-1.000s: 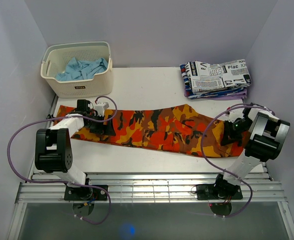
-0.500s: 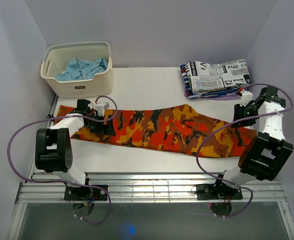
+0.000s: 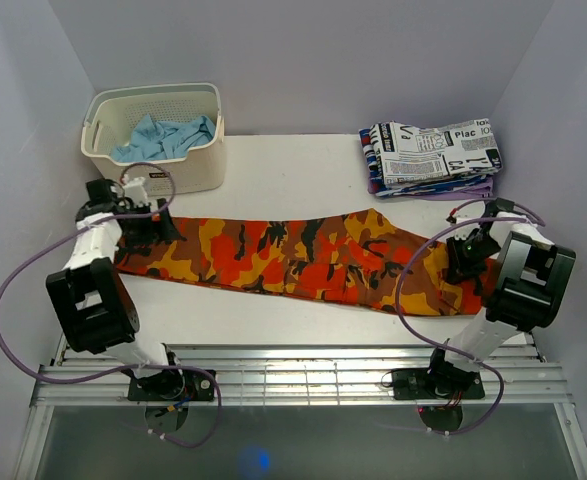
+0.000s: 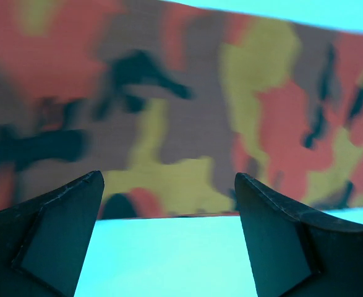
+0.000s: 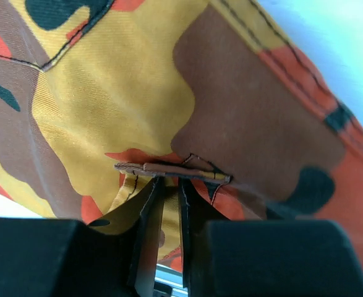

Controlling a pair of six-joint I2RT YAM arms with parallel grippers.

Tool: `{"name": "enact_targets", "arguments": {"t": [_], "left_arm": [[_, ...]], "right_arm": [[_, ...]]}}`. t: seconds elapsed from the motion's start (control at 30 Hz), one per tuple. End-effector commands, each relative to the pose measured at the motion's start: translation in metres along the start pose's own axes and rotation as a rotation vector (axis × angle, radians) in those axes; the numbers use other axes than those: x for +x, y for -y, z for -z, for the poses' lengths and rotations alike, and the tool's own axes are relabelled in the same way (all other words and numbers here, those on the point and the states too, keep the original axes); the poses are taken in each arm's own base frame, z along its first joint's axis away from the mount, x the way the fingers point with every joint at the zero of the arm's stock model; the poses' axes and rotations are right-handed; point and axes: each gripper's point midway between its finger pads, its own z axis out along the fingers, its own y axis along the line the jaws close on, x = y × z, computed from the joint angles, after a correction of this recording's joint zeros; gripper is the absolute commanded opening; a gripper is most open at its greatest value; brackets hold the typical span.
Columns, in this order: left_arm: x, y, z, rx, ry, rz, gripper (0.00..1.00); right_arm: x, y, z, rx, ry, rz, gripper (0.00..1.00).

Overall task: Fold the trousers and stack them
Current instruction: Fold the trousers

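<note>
Here, your trousers (image 3: 303,258) lie flat across the table (image 3: 293,170).
The basket (image 3: 173,178) far left holds blue cloth (image 3: 163,137). Your left gripper (image 3: 141,230) gapes wide over the left end, holding nothing. A folded stack (image 3: 433,155) sits back right. Your right gripper (image 3: 466,265), nearly closed, pinches the waist.

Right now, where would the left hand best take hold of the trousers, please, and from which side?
At the narrow leg end of the trousers, on the edge nearest the open left hand. The cloth lies flat on the table, so come in low from that edge, one finger sliding under.
</note>
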Motion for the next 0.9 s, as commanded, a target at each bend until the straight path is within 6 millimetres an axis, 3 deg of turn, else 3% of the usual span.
{"name": "enact_targets", "arguments": {"t": [0.0, 0.07, 0.17, 0.43, 0.53, 0.67, 0.8, 0.87], "left_arm": [[-0.011, -0.066, 0.033, -0.185, 0.013, 0.055, 0.98], [-0.006, -0.1, 0.039, -0.229, -0.002, 0.1, 0.98], [-0.006, -0.13, 0.042, -0.271, -0.025, 0.106, 0.98], [-0.01, -0.171, 0.032, -0.368, -0.052, 0.076, 0.98], [-0.005, -0.172, 0.022, -0.337, -0.069, 0.078, 0.98], [0.007, -0.149, 0.001, -0.195, -0.095, 0.086, 0.94], [0.047, -0.127, -0.021, -0.142, -0.205, 0.089, 0.87], [0.057, -0.121, -0.03, -0.13, -0.224, 0.087, 0.84]], "right_arm": [[-0.007, 0.026, -0.008, 0.121, 0.017, 0.046, 0.21], [-0.01, 0.039, -0.005, 0.177, 0.019, 0.061, 0.21], [-0.014, 0.056, 0.001, 0.234, 0.016, 0.084, 0.21], [-0.012, 0.1, 0.021, 0.393, 0.0, 0.152, 0.2], [-0.012, 0.1, 0.023, 0.379, 0.002, 0.156, 0.2], [-0.012, 0.094, 0.023, 0.346, 0.003, 0.153, 0.21], [-0.013, 0.092, 0.024, 0.336, 0.0, 0.154, 0.21], [-0.014, 0.091, 0.025, 0.333, 0.001, 0.154, 0.22]]}}
